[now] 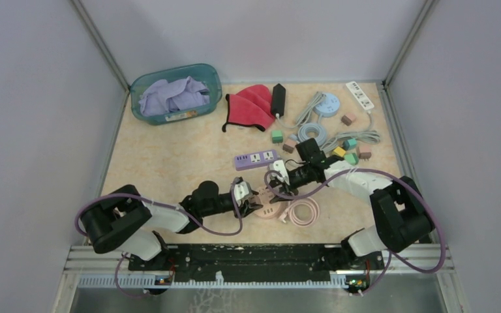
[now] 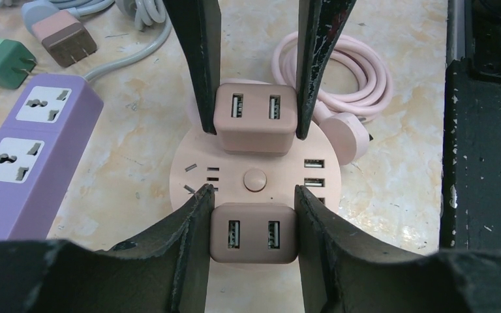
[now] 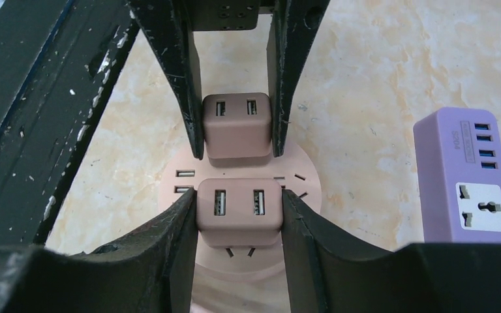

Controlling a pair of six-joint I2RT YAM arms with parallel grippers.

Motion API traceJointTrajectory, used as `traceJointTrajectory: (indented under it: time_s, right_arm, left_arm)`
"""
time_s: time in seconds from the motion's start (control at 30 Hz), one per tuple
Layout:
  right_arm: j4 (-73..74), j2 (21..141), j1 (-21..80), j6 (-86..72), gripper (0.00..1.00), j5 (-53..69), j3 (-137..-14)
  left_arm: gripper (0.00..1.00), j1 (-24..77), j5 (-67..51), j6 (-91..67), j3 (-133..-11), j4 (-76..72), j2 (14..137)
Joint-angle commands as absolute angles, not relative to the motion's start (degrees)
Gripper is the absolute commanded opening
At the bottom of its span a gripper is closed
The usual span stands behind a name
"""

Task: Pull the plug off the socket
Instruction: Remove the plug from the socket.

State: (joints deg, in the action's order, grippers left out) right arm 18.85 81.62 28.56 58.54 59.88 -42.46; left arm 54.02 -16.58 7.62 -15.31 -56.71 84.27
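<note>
— Left claw (image 2: 253, 207) is clamped on something, isn't it?

— Yes, its two fingers (image 2: 189, 248) press the sides of a pink plug (image 2: 254, 238), the square kind with two USB ports on top. That plug sits right between the fingertips, on the near edge of the round pink socket (image 2: 284, 176).

— And just past it?

— A second plug (image 2: 256, 120), the same sort, on the socket's far edge. The right claw (image 2: 256, 129) comes in from the opposite side and is closed on that one, a finger on each flank. So the two claws face each other over the socket, nearly tip to tip.

— Are the plugs out?

— Both stand upright on the socket face. Whether the pins are fully in, I can't tell from here.

— What's off to the side?

— To the left claw's left, near the socket but apart from it, lies a purple power strip (image 2: 26, 163). Ahead and to its right there's a coiled pink cable (image 2: 359, 78), just beside the socket.

— Farther on?

— A green plug (image 2: 0, 62) and a brown plug (image 2: 65, 39) lie loose on the table (image 2: 398, 182) beyond the strip, by a grey cable (image 2: 140, 42). Well beyond those there's a red cloth (image 1: 251, 104) and a teal bin (image 1: 177, 92) of lilac fabric.
</note>
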Motion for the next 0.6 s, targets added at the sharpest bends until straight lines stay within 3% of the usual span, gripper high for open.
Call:
traceJointTrajectory:
  time_s: [0.0,0.13,0.37,0.57]
  right_arm:
    - [26.8,79.0,26.6,73.4,0.0,68.9,-46.4]
    - [25.2,79.4,28.3,72.9,0.0,71.9,-45.2]
    - [5.0,78.2,33.6,52.4,0.0,64.5,-41.5]
    - [12.4,77.8,32.0,54.4,0.0,59.5,-46.1]
  left_arm:
    - [0.01,54.2,-16.9,8.0,-14.5,-50.6,85.6]
    - [0.01,54.3,-17.4,7.4,-14.8,-50.8,86.2]
    - [0.01,54.3,-18.3,7.0,-16.0,-50.5,87.7]
    - [0.01,54.2,-17.6,7.3,-15.7,-49.9,87.0]
